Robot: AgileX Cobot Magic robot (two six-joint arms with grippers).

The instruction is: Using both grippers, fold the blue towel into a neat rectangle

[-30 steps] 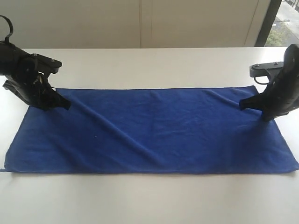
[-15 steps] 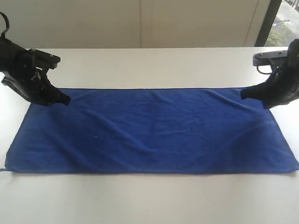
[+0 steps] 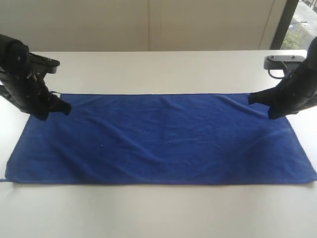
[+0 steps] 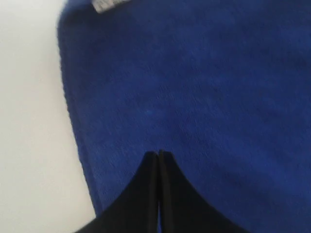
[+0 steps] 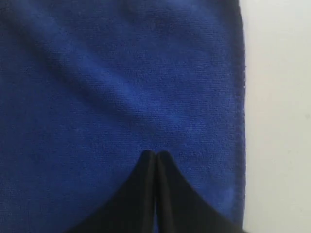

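The blue towel (image 3: 158, 136) lies spread flat and long across the white table, with soft creases near its far corners. My left gripper (image 3: 67, 107) hovers over the towel's far left corner, jaws pressed together with nothing between them (image 4: 158, 153). A small white tag (image 4: 108, 5) shows at that end's hem. My right gripper (image 3: 251, 98) hangs over the far right corner, also shut and empty (image 5: 155, 154), close to the towel's hem (image 5: 239, 121).
The white table (image 3: 158, 213) extends beyond the towel on every side. A pale wall runs behind it, and a dark window frame (image 3: 286, 22) stands at the back right. A loose thread (image 3: 3, 180) trails from the near left corner.
Both grippers have risen, and the right one has drawn back toward the towel's far edge; the right tip has shifted slightly inward. The towel lies as before.
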